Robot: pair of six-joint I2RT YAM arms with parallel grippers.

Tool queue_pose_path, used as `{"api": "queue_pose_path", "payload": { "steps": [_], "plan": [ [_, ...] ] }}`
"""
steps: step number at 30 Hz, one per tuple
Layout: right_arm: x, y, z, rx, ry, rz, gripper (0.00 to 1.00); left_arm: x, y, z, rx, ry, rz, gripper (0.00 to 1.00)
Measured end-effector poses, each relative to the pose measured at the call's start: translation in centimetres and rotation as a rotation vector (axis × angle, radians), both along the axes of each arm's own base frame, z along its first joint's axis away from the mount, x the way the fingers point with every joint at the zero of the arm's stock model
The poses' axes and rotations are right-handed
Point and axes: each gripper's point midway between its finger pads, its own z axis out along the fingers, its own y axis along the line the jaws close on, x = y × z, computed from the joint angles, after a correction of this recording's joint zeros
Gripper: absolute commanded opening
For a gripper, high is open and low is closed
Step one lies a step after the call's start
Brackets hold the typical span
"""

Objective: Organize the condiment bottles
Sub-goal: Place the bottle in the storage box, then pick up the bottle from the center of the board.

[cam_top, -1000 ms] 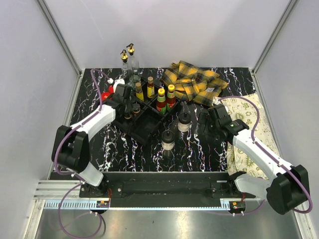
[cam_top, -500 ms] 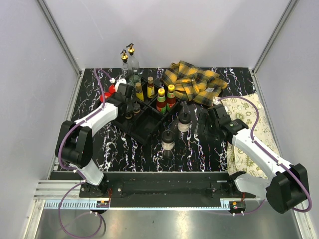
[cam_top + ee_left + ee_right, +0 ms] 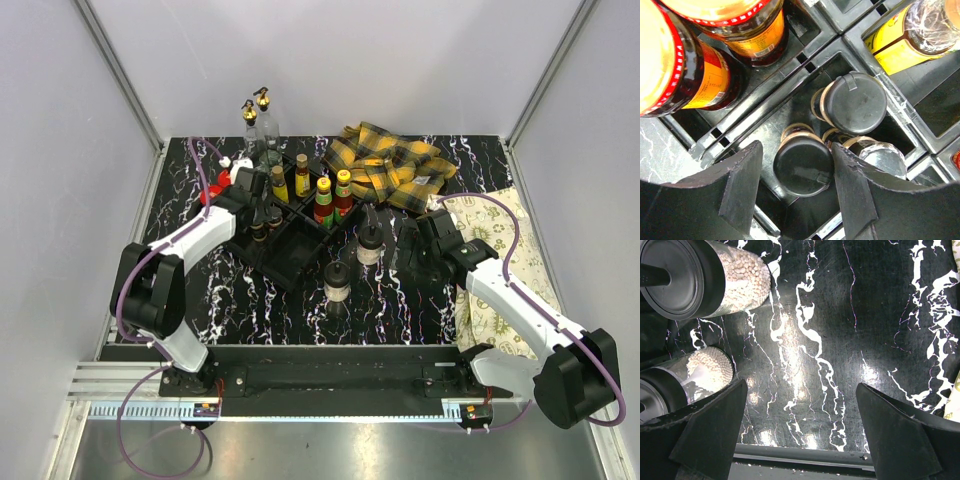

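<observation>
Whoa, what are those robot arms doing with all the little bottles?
They're sorting condiment bottles into a black tray. The left claw sits around a black-capped shaker standing in one tray compartment beside another shaker. A small gap shows, so it isn't squeezing. The right claw hangs wide open over the table, next to two bead-filled jars that are not in the tray yet.
</observation>
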Motion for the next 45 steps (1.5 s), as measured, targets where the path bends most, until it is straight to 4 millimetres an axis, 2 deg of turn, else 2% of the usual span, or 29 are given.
{"api": "queue_pose_path", "payload": {
  "steps": [2,5,6,9,10,11,15,18,20,22,26,29,32,39,42,45],
  "plan": [
    [0.0,0.0,0.0,0.000,0.000,0.000,1.00,-0.1,0.1,0.2,0.004,-0.001,0.004,0.63],
    [0.0,0.0,0.0,0.000,0.000,0.000,1.00,-0.4,0.4,1.7,0.002,-0.028,0.010,0.70],
    [0.0,0.0,0.0,0.000,0.000,0.000,1.00,-0.5,0.5,2.6,-0.004,-0.047,0.013,0.76],
    [0.0,0.0,0.0,0.000,0.000,0.000,1.00,-1.3,1.1,5.3,-0.010,-0.098,0.033,0.84],
    [0.0,0.0,0.0,-0.001,0.000,-0.001,1.00,-1.6,1.4,6.4,-0.016,-0.117,0.040,0.94],
    [0.0,0.0,0.0,-0.002,-0.001,-0.001,1.00,-1.9,1.5,7.6,-0.023,-0.143,0.043,0.98],
    [0.0,-0.1,0.0,-0.004,-0.001,-0.004,1.00,-3.6,1.9,13.0,-0.069,-0.266,0.035,0.99],
    [0.1,-0.3,0.0,-0.011,-0.005,-0.011,1.00,-5.4,1.4,16.8,-0.125,-0.361,-0.017,0.99],
    [0.1,-0.3,0.0,-0.013,-0.006,-0.012,1.00,-6.4,0.6,18.4,-0.162,-0.401,-0.062,0.99],
    [0.1,-0.3,0.0,-0.013,-0.006,-0.012,1.00,-7.7,-0.9,19.1,-0.202,-0.419,-0.140,0.99],
    [0.1,-0.3,0.0,-0.012,-0.006,-0.011,1.00,-10.4,-5.4,18.1,-0.240,-0.382,-0.325,0.99],
    [0.1,-0.3,0.1,-0.010,-0.010,-0.012,0.99,-13.0,-9.4,15.9,-0.245,-0.317,-0.481,0.99],
    [0.0,-0.3,0.4,-0.003,-0.022,-0.013,1.00,-15.3,-12.2,13.8,-0.233,-0.263,-0.597,0.99],
    [-0.1,-0.4,0.6,0.003,-0.031,-0.014,1.00,-19.1,-16.6,10.4,-0.168,-0.209,-0.821,0.99],
    [-0.1,-0.4,0.6,0.002,-0.031,-0.014,1.00,-19.7,-18.0,9.6,-0.144,-0.202,-0.884,0.99],
    [-0.1,-0.4,0.6,0.002,-0.030,-0.014,1.00,-19.4,-18.7,8.5,-0.122,-0.184,-0.899,0.99]
  ]
}}
